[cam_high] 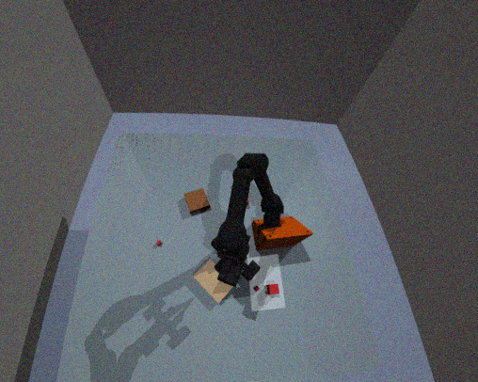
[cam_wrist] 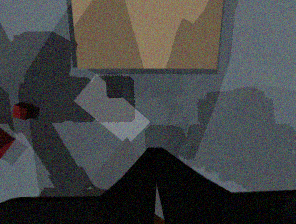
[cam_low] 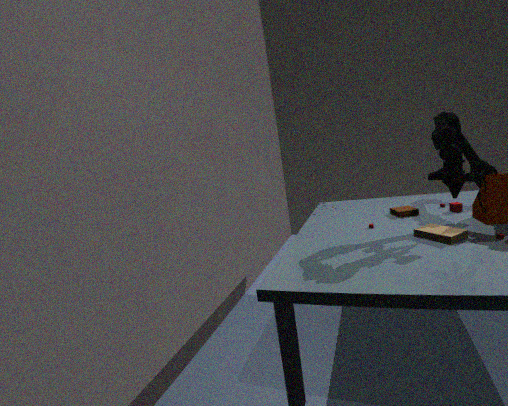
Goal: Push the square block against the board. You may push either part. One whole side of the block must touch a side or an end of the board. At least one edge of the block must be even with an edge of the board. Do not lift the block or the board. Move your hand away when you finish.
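Note:
The square block [cam_high: 197,200] [cam_low: 404,211] is brown and lies flat at the back left of the table, well apart from the board. The board [cam_high: 210,283] [cam_low: 440,233] [cam_wrist: 145,35] is light tan and lies flat near the middle; the arm hides part of it in the top view. My gripper [cam_high: 228,278] [cam_low: 455,192] [cam_wrist: 154,154] is shut and empty. It hangs above the table at the board's right end, not touching it. In the wrist view the board fills the top, ahead of the fingertips.
The arm's orange base [cam_high: 278,231] [cam_low: 501,197] stands right of the board. A red cube [cam_high: 272,289] lies on a pale patch [cam_high: 277,303] by the base. A small red cube [cam_high: 159,243] [cam_low: 371,226] lies to the left. Another red cube [cam_low: 455,206] lies at the back.

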### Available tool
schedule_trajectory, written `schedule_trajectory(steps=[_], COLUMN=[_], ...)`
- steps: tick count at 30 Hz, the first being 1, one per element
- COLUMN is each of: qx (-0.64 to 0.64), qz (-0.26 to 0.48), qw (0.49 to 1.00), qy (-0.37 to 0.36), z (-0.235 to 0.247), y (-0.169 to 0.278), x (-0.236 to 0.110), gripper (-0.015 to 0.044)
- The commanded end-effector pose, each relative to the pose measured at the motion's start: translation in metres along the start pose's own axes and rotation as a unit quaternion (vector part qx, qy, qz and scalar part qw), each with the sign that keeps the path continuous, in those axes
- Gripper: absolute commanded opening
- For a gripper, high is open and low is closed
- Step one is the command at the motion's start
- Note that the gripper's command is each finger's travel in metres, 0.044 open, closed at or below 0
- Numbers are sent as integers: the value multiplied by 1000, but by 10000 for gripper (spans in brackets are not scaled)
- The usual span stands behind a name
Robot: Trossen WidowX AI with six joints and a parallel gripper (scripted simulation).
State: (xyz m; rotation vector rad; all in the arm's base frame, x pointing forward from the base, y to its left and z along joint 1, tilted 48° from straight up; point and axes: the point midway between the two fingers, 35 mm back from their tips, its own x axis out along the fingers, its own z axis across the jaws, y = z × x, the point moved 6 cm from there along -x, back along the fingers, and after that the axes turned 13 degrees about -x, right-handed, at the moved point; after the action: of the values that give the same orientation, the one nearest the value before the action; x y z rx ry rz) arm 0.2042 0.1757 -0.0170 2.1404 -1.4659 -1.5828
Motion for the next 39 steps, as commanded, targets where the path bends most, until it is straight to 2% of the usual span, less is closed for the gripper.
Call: schedule_trajectory(steps=[1,18,28,39], qx=[2,6,124,285], qz=[-1,-3,-33,-47], qw=[1000,1000,991,954], qy=[-2,-3,-40,-77], z=[0,-4,-58,-123], y=[-1,-1,-11,-7], x=[-1,0,-2,0], gripper=[0,0,0,0])
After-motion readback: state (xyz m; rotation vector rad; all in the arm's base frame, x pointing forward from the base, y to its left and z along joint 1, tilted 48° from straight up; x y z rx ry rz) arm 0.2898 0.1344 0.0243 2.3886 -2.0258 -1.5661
